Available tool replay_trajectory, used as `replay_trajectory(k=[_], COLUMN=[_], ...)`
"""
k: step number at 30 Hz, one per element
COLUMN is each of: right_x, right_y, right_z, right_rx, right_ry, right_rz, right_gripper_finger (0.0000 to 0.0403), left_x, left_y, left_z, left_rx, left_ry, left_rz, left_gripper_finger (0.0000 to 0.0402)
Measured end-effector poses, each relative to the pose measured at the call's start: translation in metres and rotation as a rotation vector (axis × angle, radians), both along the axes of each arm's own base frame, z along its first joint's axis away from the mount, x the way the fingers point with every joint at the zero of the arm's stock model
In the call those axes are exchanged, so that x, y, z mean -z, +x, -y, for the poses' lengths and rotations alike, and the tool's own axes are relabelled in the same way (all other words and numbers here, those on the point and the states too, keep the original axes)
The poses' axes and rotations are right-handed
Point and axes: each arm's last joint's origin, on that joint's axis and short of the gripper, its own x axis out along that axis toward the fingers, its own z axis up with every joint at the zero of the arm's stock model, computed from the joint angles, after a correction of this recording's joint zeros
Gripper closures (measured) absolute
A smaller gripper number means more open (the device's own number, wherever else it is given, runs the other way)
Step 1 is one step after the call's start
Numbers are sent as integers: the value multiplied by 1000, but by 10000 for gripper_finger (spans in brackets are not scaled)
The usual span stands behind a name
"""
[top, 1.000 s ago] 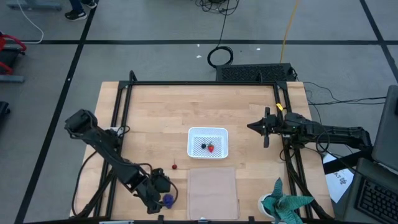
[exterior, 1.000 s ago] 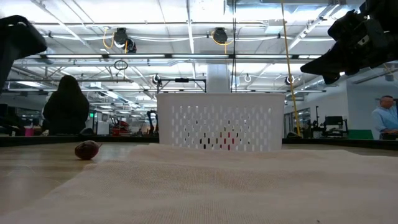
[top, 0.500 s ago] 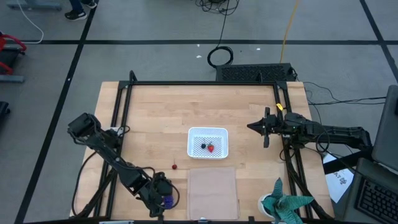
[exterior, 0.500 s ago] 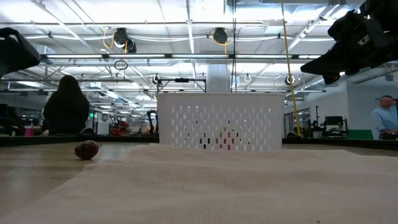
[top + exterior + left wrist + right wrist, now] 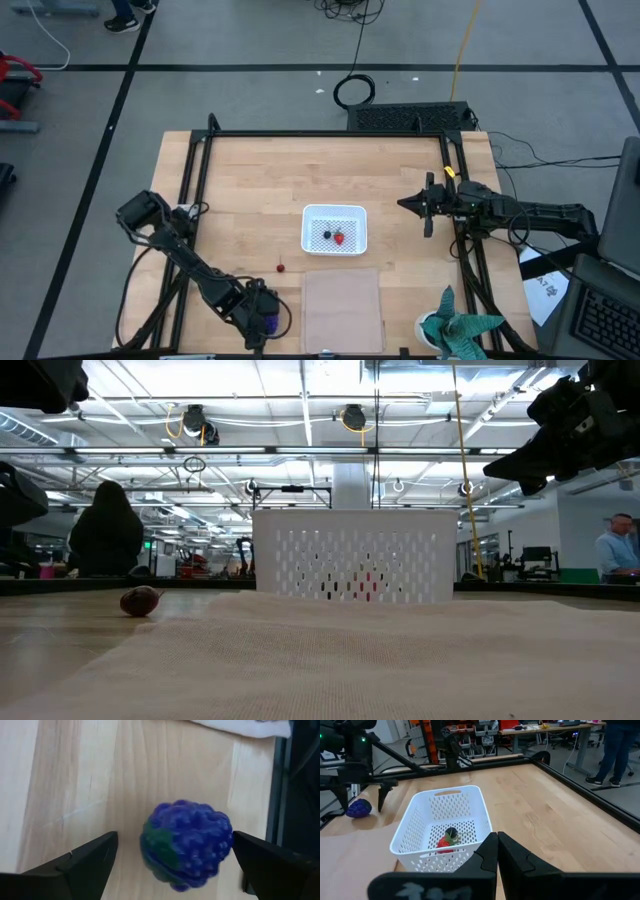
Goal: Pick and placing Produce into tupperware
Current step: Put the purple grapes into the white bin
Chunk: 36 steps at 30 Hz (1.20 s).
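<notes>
The purple grape bunch [image 5: 186, 845] lies on the bare wood near the table's front edge, just left of the pale tan panel [image 5: 343, 310], between the spread fingers of the left gripper [image 5: 175, 865] — wide open, touching nothing. The strawberry [image 5: 339, 238] and dark berry [image 5: 326, 236] sit in the white tub [image 5: 335, 212]; the cherry [image 5: 282, 267] waits on the wood left of it. The right gripper [image 5: 496, 855] hangs shut beside the tub's right side. The lumpy, rounded bunch looks likely to roll or squirt out if the fingers close off-centre or too high. Against a second ago, the left arm's elbow has swung lower and the gripper has shifted slightly rightward over the grapes; the fruit and right arm are unmoved.
</notes>
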Motion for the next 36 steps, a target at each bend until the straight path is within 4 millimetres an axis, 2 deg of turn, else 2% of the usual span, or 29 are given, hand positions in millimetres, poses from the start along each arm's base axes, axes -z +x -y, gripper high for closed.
replay_trajectory(k=[23,32,36], right_x=[0,0,0], right_y=[0,0,0], right_z=[0,0,0], right_rx=[1,1,3], right_ry=[4,4,9], right_rz=[1,1,2], right_gripper_finger=[403,403,403], left_x=[2,2,2], left_y=[7,7,7], left_z=[-8,-7,-7], left_rx=[-9,58,70], left_ry=[66,52,45], left_rz=[42,23,21], left_gripper_finger=[8,100,127])
